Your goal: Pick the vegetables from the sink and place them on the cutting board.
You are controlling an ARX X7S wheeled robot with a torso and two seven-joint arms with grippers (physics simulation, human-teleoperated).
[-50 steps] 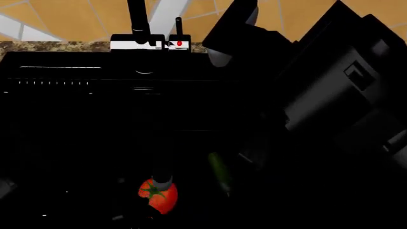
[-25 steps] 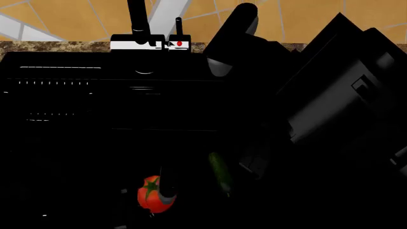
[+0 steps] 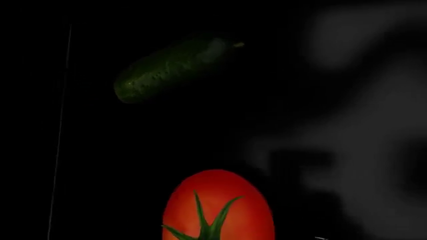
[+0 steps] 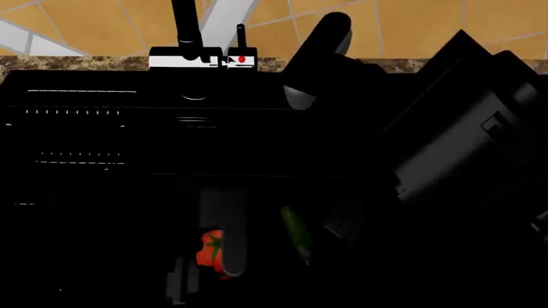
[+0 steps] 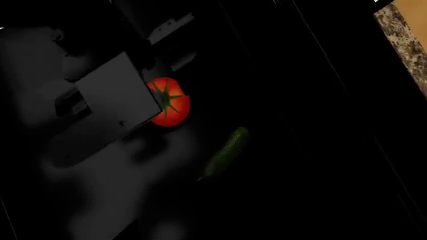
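The red tomato (image 4: 210,251) lies on the floor of the black sink (image 4: 77,96), near its front. My left gripper (image 4: 204,273) is down over it, with a grey finger (image 4: 231,253) on its right side and another grey part on its left; the jaws look open around it. The left wrist view shows the tomato (image 3: 217,207) close up and the dark green cucumber (image 3: 170,67) beyond it. The cucumber (image 4: 297,232) lies just right of the tomato. In the right wrist view the tomato (image 5: 170,105) and cucumber (image 5: 225,152) show. My right gripper is lost in the dark. The cutting board is out of view.
The black faucet (image 4: 184,25) stands on a white base at the sink's back edge. A speckled stone counter (image 4: 77,62) and tan tiled wall lie behind. My right arm (image 4: 453,141) reaches over the sink's right half. My left arm's grey wrist block (image 5: 110,97) partly covers the tomato.
My left gripper has come down over the tomato and now hides more of it. My right arm has shifted slightly right. The cucumber has not moved.
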